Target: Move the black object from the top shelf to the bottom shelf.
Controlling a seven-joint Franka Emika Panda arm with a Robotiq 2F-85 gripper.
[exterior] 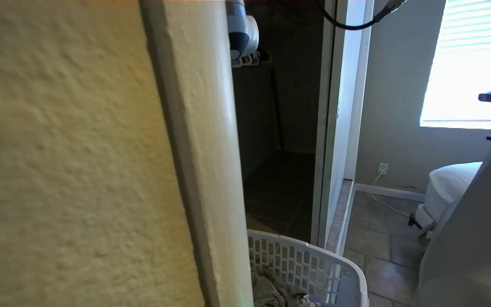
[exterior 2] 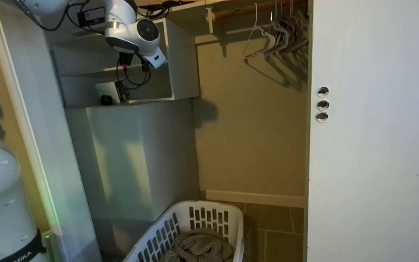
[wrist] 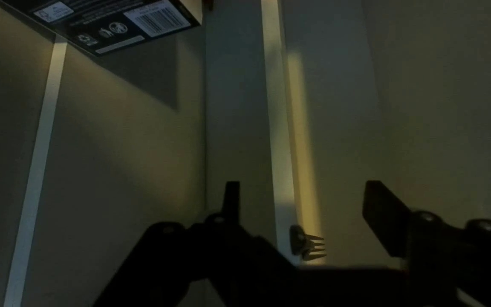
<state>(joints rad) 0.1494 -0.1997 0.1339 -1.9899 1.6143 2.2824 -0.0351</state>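
While the pincer (wrist: 301,192) is directed toward the shelving in the wrist view, it is released: its two black fingers (wrist: 231,198) stand wide apart. Between them, as this view shows it, lies the small black object (wrist: 298,241) with thin pointed prongs, at the pale edge of a grey painted shelf (wrist: 279,128). It appears separate from both fingers; how far beyond the tips it lies, I cannot tell. On the opposite side of this edge, well apart from the object, is a black printed box (wrist: 143,32) with a white barcode label; in an exterior view it stands in the lower compartment of the grey open cabinet (exterior 2: 184,58). Before the cabinet hangs the white jointed robot arm (exterior 2: 129,34). Farther outward, pale hangers (exterior 2: 270,40) hang from a wooden rod (exterior 2: 235,12), and in both exterior views a white plastic basket (exterior 2: 239,227) contains a brownish woven cloth (exterior 2: 200,245).
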